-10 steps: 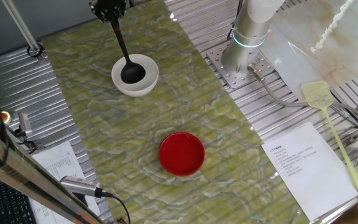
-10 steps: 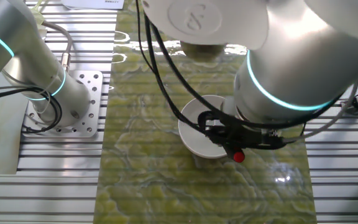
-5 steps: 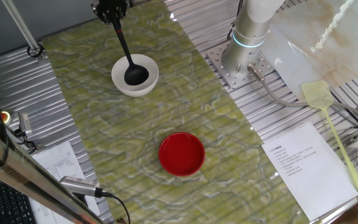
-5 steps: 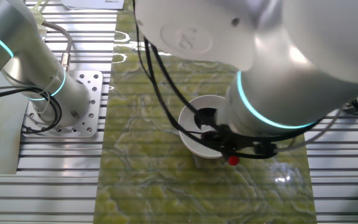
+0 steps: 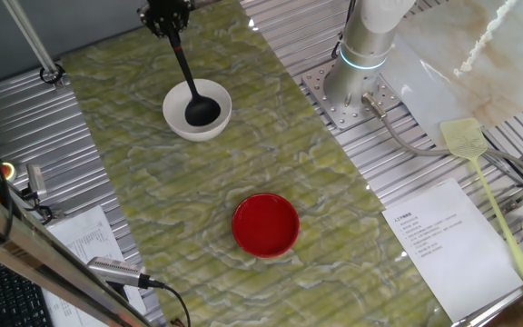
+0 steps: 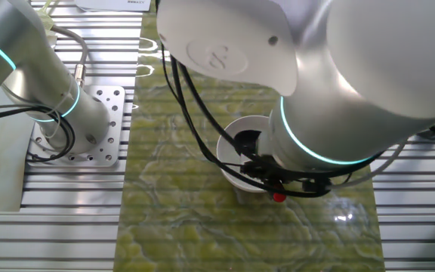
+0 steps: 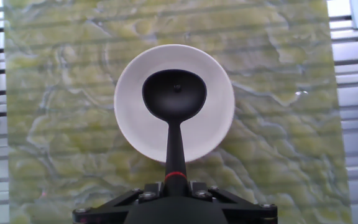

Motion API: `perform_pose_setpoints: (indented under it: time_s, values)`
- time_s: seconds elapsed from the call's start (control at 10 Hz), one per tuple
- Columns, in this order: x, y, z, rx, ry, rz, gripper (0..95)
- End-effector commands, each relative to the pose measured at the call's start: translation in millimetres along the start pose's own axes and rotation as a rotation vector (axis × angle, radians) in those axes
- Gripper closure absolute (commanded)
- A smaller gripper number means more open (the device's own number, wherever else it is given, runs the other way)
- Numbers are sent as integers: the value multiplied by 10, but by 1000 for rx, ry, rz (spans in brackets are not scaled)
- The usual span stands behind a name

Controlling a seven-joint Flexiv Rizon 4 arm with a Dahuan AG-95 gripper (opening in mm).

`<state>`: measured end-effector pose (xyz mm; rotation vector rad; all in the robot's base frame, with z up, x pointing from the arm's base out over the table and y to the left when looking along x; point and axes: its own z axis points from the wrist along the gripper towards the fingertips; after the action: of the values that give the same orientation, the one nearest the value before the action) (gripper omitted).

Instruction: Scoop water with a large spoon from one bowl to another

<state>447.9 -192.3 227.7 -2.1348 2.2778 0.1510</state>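
The black large spoon (image 7: 174, 99) hangs with its round scoop over the middle of the white bowl (image 7: 216, 124); its handle (image 5: 181, 62) runs up to my gripper (image 5: 166, 20), which is shut on the handle's end. In the hand view my gripper (image 7: 174, 184) clamps the handle just below a red band. The white bowl (image 5: 216, 123) sits at the back of the mat, and the red bowl (image 5: 265, 223) stands apart nearer the front. In the other fixed view the arm covers the right part of the white bowl (image 6: 232, 136). I cannot make out any water.
A green marbled mat (image 5: 152, 191) covers the table between ribbed metal plates. The arm's base (image 5: 361, 64) stands to the right. A yellow fly swatter (image 5: 488, 191) and a printed sheet (image 5: 439, 245) lie at the right; papers and a microphone (image 5: 116, 271) lie at the left front.
The scoop has shifted a little to the right inside the white bowl. The red bowl has not moved.
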Motion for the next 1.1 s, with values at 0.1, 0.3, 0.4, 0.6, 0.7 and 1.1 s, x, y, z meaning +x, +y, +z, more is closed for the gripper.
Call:
perform_pose_setpoints:
  time_s: [0.1, 0.3, 0.4, 0.6, 0.7, 1.1]
  values:
    - [-11, 35, 37, 4, -5, -1, 950]
    - [2, 62, 63, 8, -17, -12, 950]
    - [12, 80, 78, 9, -18, -10, 950]
    - [13, 92, 100, 9, -16, -11, 950]
    - [12, 94, 103, 10, -17, -11, 950]
    - [22, 120, 151, 11, -12, -4, 950]
